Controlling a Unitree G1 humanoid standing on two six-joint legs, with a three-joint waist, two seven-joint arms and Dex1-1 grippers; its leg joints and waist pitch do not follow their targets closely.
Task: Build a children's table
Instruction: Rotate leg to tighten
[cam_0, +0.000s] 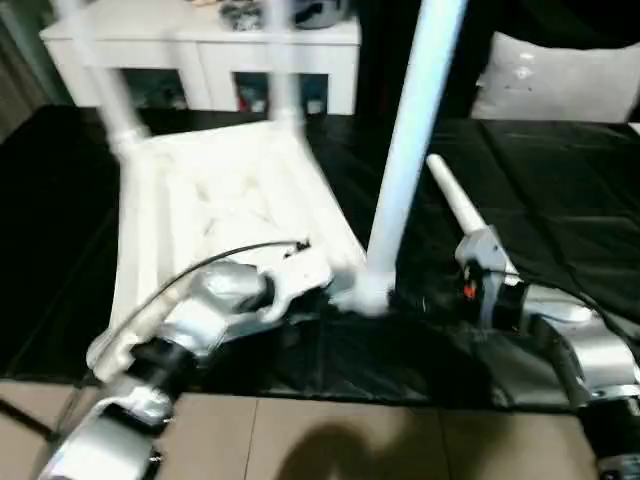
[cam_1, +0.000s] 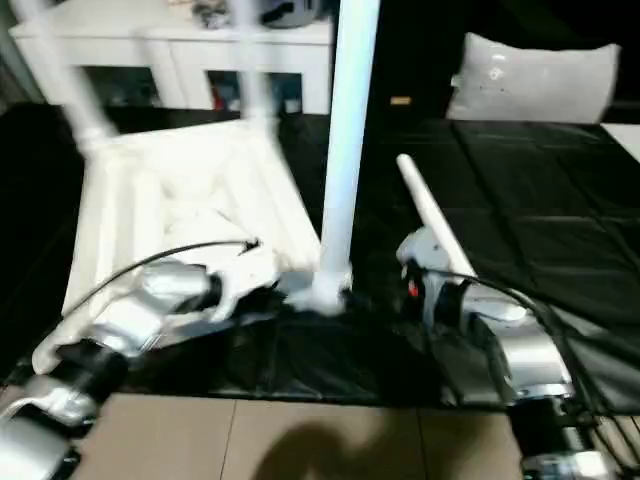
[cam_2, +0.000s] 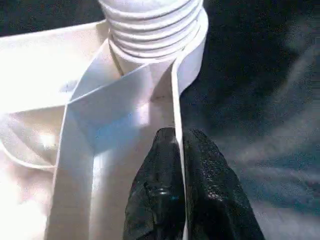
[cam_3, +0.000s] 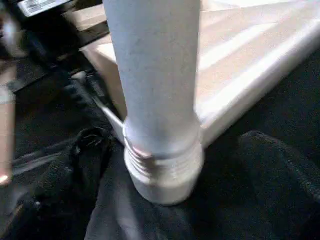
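The white tabletop (cam_0: 220, 200) lies upside down on the black mat. Two legs (cam_0: 115, 90) (cam_0: 285, 70) stand in its far corners. A third leg (cam_0: 410, 130) stands upright in the near right corner socket (cam_3: 165, 175), its threaded base showing. Another leg (cam_0: 455, 200) lies on the mat just beyond my right wrist. My left gripper (cam_2: 178, 132) is shut on the tabletop's thin rim (cam_2: 176, 95), close to that socket. The right gripper (cam_3: 165, 150) is open, with its black fingers (cam_3: 75, 165) standing on either side of the upright leg's base without touching it.
A white cabinet (cam_0: 200, 50) stands behind the mat, and a pale cushion (cam_0: 560, 80) lies at the back right. The black mat (cam_0: 560, 200) stretches to the right of the table. Tiled floor (cam_0: 330, 440) begins at the mat's near edge.
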